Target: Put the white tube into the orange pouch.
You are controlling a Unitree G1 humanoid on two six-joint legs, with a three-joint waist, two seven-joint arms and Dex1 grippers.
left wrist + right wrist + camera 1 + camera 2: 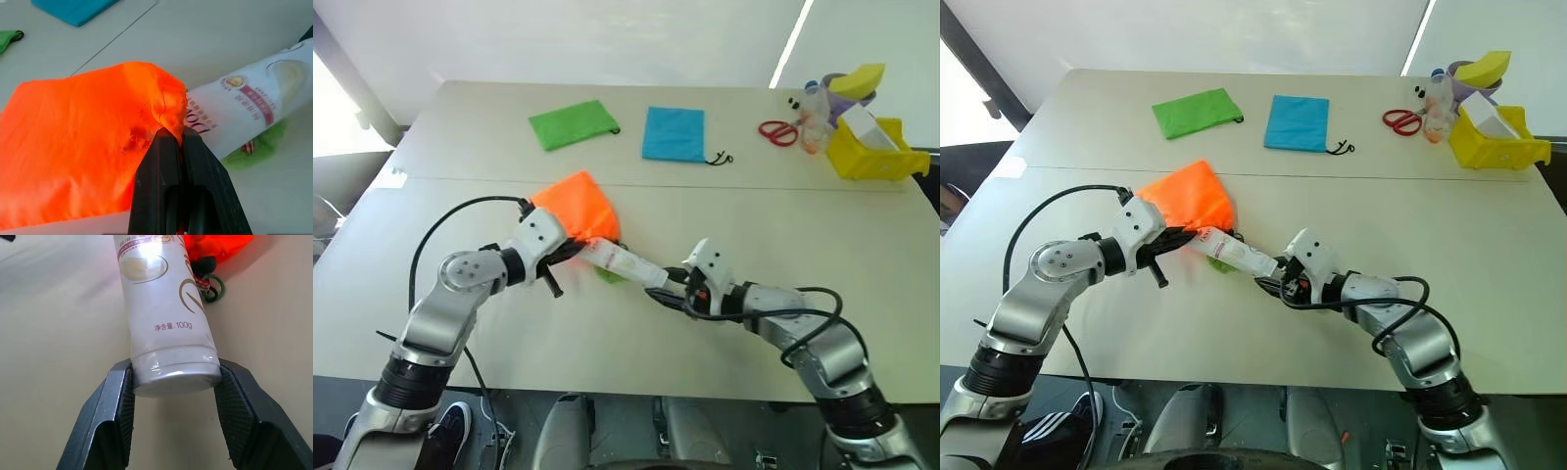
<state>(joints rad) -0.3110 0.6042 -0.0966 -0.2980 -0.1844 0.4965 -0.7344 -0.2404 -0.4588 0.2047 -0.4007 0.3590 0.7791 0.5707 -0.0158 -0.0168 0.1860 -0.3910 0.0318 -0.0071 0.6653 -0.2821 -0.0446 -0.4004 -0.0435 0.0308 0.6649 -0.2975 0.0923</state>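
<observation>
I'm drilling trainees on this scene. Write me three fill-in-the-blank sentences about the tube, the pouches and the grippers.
1. The left gripper is pinching the edge of the ____ pouch.
2. The right gripper is shut on the white ____ near its cap end.
3. At the far side of the table, the green pouch lies beside a ____ pouch.

Missing words: orange; tube; blue

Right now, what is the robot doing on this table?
The left gripper is shut on the edge of the orange pouch, holding it at its mouth. The right gripper grips the white tube by its cap end and points the other end at the pouch opening. The tube's far end is at the mouth; most of it is outside.
</observation>
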